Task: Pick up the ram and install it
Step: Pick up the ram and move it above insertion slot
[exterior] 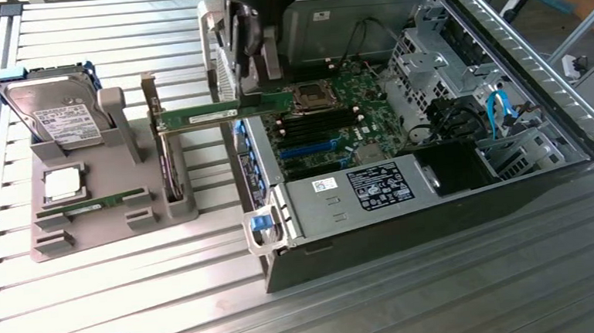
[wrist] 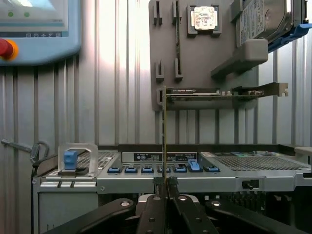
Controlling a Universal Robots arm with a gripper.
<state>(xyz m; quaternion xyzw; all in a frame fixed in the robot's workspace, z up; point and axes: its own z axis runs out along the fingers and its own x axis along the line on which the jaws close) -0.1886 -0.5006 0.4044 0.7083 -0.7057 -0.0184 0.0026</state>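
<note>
The ram [exterior: 206, 115] is a long thin green stick with a white label. It hangs level above the left wall of the open computer case [exterior: 539, 82], one end reaching out over the grey fixture. My gripper [exterior: 264, 97] is shut on it near its middle, beside the motherboard's black memory slots [exterior: 321, 122]. In the wrist view the ram [wrist: 164, 136] shows edge-on as a thin line rising from between my closed fingers at the gripper [wrist: 165, 187].
The grey fixture [exterior: 93, 218] on the slatted table holds a hard drive [exterior: 56, 111], a square silver processor [exterior: 63, 183], a second small green stick [exterior: 108, 201] and an upright green card with a metal bracket [exterior: 167, 163]. A pendant with a red button [wrist: 6, 48] lies nearby.
</note>
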